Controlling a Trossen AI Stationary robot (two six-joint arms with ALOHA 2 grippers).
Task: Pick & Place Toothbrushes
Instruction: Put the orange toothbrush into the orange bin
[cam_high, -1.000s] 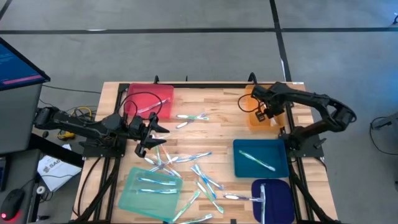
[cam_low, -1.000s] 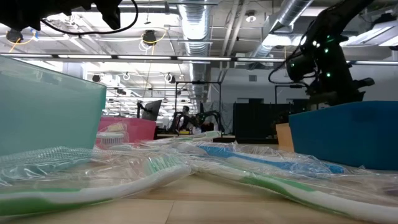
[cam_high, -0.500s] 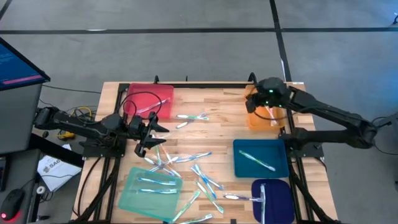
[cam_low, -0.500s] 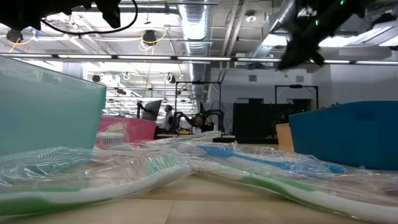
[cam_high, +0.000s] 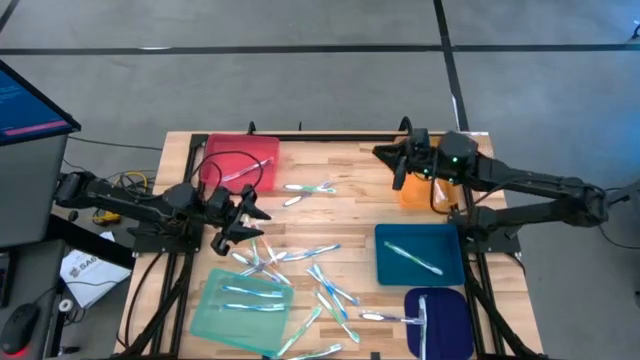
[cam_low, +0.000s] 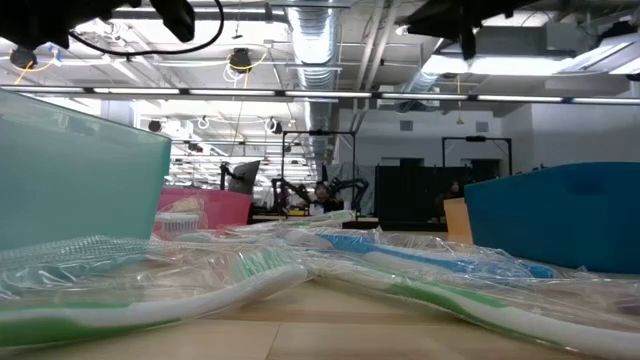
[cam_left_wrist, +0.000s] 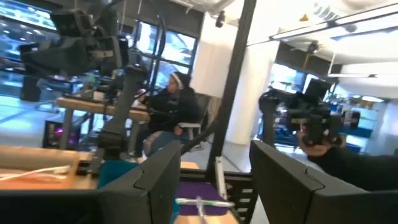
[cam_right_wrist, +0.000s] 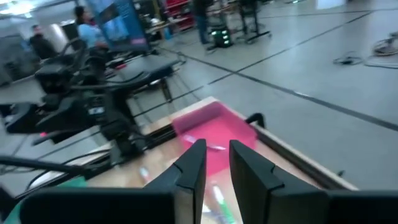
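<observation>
Several toothbrushes (cam_high: 300, 255) in clear wrappers lie loose on the wooden table's middle; a few more (cam_high: 312, 187) lie farther back. They fill the near part of the low view (cam_low: 300, 265). Others lie in the coloured trays. My left gripper (cam_high: 248, 225) hovers open and empty over the left side of the loose pile; its wrist view (cam_left_wrist: 214, 180) shows the fingers wide apart. My right gripper (cam_high: 388, 165) hangs above the far right of the table, just left of the orange tray (cam_high: 420, 190). Its fingers stand a little apart with nothing between them (cam_right_wrist: 217, 165).
A pink tray (cam_high: 240, 160) stands far left, a light green tray (cam_high: 245, 305) near left, a blue tray (cam_high: 420, 255) and a purple tray (cam_high: 440, 320) near right. A black cable (cam_high: 232, 160) loops over the pink tray. People sit in the room beyond the table.
My right gripper has left the place over the orange tray, risen, and swung toward the table's left and far edge, its arm stretching out. In the low view it has climbed to the picture's top. The toothbrushes have not moved.
</observation>
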